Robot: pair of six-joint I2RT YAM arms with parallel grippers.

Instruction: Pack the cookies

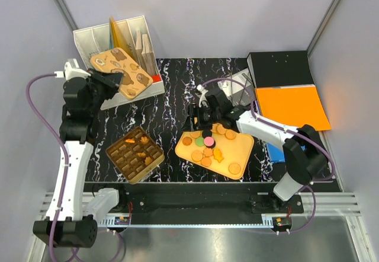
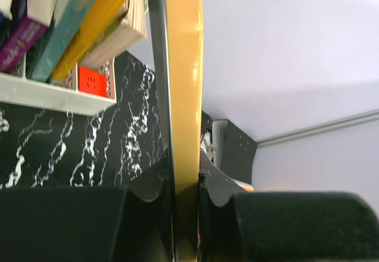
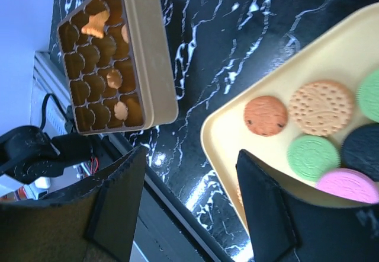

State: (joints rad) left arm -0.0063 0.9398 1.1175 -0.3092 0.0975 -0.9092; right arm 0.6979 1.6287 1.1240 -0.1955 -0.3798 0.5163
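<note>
While the left tool (image 2: 185, 186) clamps the lid (image 2: 182, 66) near the far-left corner of the table (image 1: 177, 78), the right tool (image 3: 189, 161) hangs open over the tray (image 1: 244, 149) of cookies (image 1: 207, 146).

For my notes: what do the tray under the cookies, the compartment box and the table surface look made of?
Tray: probably plastic, smooth pale yellow with soft sheen. Compartment box: likely tin, satin gold walls; its brown insert looks moulded plastic. Table surface: glossy black with white marble veining; stone or printed sheet, cannot tell.
</note>
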